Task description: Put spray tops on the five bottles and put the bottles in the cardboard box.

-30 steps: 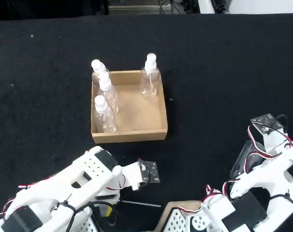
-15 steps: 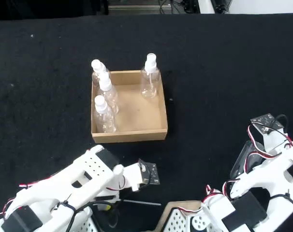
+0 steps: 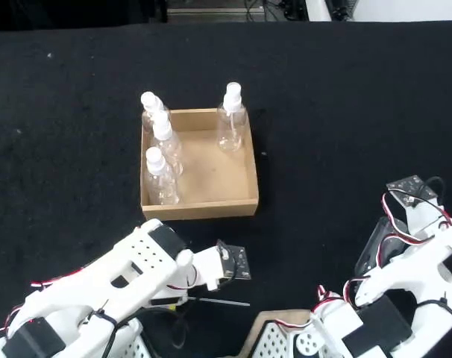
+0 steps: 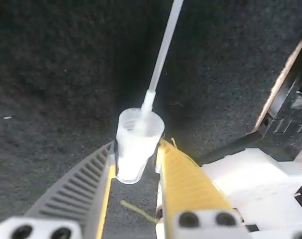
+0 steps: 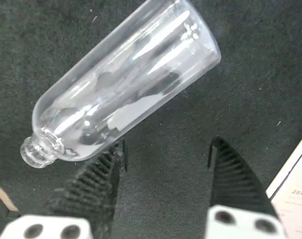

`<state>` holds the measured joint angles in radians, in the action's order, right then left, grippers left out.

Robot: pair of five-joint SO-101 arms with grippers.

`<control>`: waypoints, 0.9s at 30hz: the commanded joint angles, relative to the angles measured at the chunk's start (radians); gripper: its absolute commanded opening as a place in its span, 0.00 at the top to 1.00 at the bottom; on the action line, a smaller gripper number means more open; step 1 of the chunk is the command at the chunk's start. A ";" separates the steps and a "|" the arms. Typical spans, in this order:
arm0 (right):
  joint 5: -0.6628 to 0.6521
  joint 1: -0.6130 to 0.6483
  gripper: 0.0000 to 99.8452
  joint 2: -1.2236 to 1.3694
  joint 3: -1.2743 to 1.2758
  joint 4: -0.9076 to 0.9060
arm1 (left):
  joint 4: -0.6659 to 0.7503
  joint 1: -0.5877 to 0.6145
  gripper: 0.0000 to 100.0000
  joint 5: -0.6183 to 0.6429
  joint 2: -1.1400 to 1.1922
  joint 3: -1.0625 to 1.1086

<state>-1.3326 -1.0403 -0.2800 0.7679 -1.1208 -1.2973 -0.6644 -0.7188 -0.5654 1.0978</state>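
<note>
Table [image 3: 345, 112]: black cloth surface; both arms sit at its near edge.
Left arm [image 3: 121, 276]: white, lying low over the table just in front of the cardboard box.
Right arm [image 3: 412, 276]: white, at the near right corner, well apart from the box.
Cardboard box [image 3: 200, 210]: open, shallow, standing in the middle of the table; four capped bottles stand upright inside.
Boxed bottles: three in a row along the box's left wall [image 3: 151, 112], [image 3: 165, 142], [image 3: 159, 183]; a fourth [image 3: 232, 123] at the far right corner.
Uncapped bottle [image 5: 126, 84]: clear, lying on its side on the cloth with its neck open; seen in the high view [image 3: 375, 242] beside the right arm.
Right gripper [image 5: 163, 154]: jaws spread wide with nothing between them; the bottle lies across just beyond the fingertips, unclamped.
Left gripper [image 4: 136, 154]: jaws narrow, pinching the spray top on both sides.
Spray top [image 4: 137, 144]: white, held between the fingers, with its thin dip tube [image 4: 163, 50] pointing away from the gripper above the cloth.
</note>
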 commanded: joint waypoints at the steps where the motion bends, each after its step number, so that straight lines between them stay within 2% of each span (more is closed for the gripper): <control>1: 0.000 -0.015 0.75 0.001 -0.053 0.023 | -0.095 0.007 0.92 0.000 -0.014 -0.068; 5: 0.000 -0.015 0.75 0.001 -0.053 0.023 | -0.221 0.054 0.92 -0.072 -0.014 -0.142; 10: 0.000 -0.017 0.75 0.001 -0.053 0.023 | -0.256 0.285 0.92 -0.184 -0.014 -0.220; 16: 0.000 -0.012 0.75 0.001 -0.054 0.023 | -0.338 0.607 0.92 -0.462 -0.003 -0.318; 22: 0.000 -0.009 0.75 0.001 -0.053 0.023 | -0.374 0.792 0.92 -0.799 -0.012 -0.331; 27: 0.000 -0.017 0.75 0.001 -0.053 0.023 | -0.367 0.967 0.92 -0.964 -0.012 -0.355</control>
<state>-1.3326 -1.0403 -0.2800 0.7679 -1.1208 -1.6579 0.1749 -1.4737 -0.5654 0.8216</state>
